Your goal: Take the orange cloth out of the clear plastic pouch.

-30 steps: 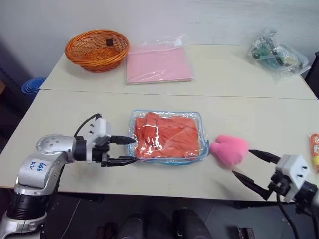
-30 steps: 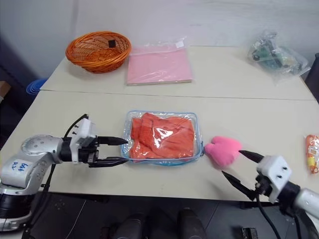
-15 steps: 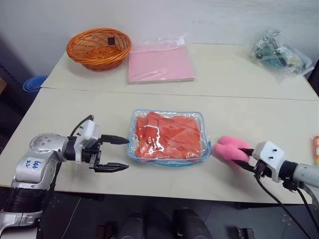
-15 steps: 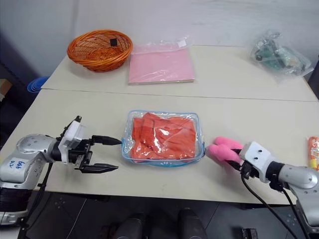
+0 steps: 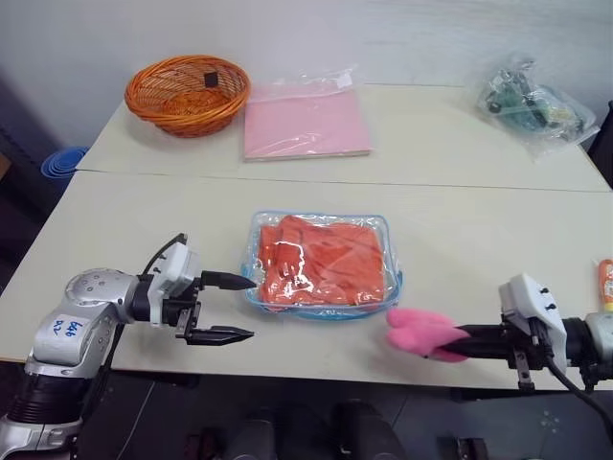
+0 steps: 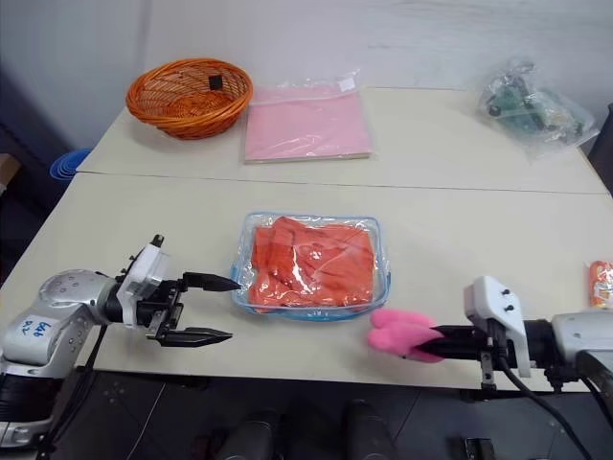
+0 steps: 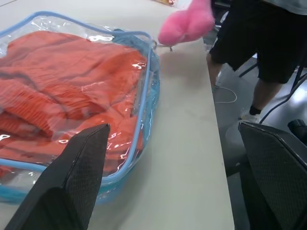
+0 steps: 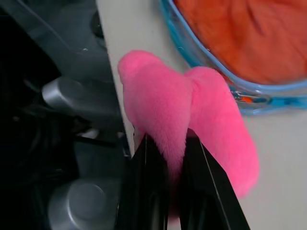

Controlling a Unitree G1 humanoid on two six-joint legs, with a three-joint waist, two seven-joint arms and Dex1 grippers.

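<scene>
We see clear plastic pouch (image 5: 323,264) holding orange cloth (image 5: 321,259), near bench (image 5: 460,240) front edge; right tool (image 5: 460,340) at 4 o'clock pinching pom-pom (image 5: 420,332); left tool (image 5: 228,307) at 9 o'clock, spread.

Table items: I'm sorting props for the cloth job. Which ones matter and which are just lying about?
In the job: orange cloth, clear pouch, its pink pom-pom.
Lying about: wicker basket, pink sheet packet, bag of parts.

Wall (image 5: 402,29): plain, pale grey, behind the far bench.
Benches (image 5: 479,240): two, cream tops, set edge to edge with a thin seam.
Floor (image 5: 19,192): dark, at left.
Blue object (image 5: 59,163): on floor beside far bench.
Light: even, soft.
</scene>
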